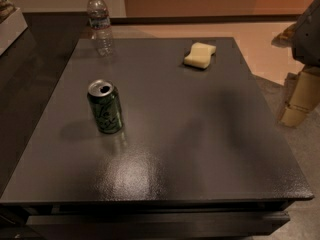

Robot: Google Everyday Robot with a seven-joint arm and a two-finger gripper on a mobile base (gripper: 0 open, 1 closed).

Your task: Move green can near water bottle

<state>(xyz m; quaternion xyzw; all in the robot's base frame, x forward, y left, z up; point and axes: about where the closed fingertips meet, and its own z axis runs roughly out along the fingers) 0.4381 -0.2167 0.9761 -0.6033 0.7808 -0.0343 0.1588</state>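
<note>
Green can (105, 107), lettering unreadable, jaws far right

Bare tabletop (200, 134) lay between the green can (105, 107) and the water bottle (99, 23). A yellow sponge (200, 55) sat far right, and the gripper (299, 101) hung beyond the right edge.

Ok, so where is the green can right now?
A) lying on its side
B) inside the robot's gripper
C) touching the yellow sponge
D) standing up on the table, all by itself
D: the green can stands upright on the table, well short of the water bottle at the far left corner, and the gripper is off past the table's right edge.
</note>
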